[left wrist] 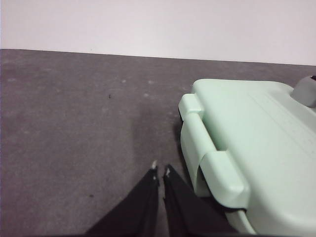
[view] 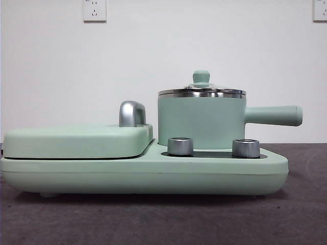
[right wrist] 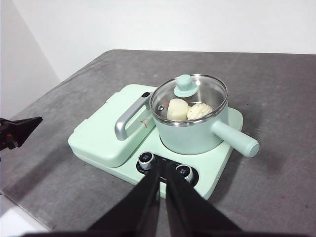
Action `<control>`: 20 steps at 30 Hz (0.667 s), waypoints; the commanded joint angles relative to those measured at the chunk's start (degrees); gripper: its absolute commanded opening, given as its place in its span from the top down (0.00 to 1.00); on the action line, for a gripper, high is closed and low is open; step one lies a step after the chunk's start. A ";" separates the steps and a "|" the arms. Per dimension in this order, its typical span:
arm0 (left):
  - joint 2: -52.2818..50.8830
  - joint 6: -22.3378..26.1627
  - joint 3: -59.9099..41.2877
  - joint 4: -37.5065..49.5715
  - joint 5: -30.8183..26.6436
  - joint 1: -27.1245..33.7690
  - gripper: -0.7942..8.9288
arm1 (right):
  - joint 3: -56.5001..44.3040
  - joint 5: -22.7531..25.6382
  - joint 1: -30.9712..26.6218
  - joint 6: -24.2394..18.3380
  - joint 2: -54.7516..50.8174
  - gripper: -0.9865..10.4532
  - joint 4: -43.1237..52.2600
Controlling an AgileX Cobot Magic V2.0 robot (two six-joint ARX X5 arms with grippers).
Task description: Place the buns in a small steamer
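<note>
2 buns (right wrist: 187, 110) sit inside the lidded small steamer (view: 201, 123); left gripper (left wrist: 160, 172) and right gripper (right wrist: 162, 169) hover apart, jaws seemingly pressed together.

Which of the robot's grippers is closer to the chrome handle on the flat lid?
Hard to call. Left gripper hangs off the appliance's end beside the flat lid; right gripper hangs above the knobs, across from the chrome handle.

In the front view the small steamer's (view: 202, 120) wall hides the buns (right wrist: 187, 109) inside.
</note>
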 commanded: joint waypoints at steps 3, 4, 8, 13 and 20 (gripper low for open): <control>-0.07 -0.44 -2.54 0.48 -1.77 0.02 0.90 | 0.57 0.00 0.35 -0.24 0.15 0.90 0.55; -0.07 -0.44 -2.75 0.46 -1.95 0.00 0.90 | 0.59 0.00 0.33 -0.26 0.13 0.90 0.55; -0.07 0.00 -2.73 0.59 -2.67 0.00 0.90 | 0.59 0.00 0.33 -0.26 0.13 0.90 0.55; -0.07 0.00 -2.73 0.57 -2.67 0.00 0.90 | 0.59 0.02 0.33 -0.26 0.13 0.90 0.57; -0.07 0.00 -2.73 0.57 -2.67 0.00 0.90 | 0.59 0.02 0.33 -0.26 0.13 0.90 0.57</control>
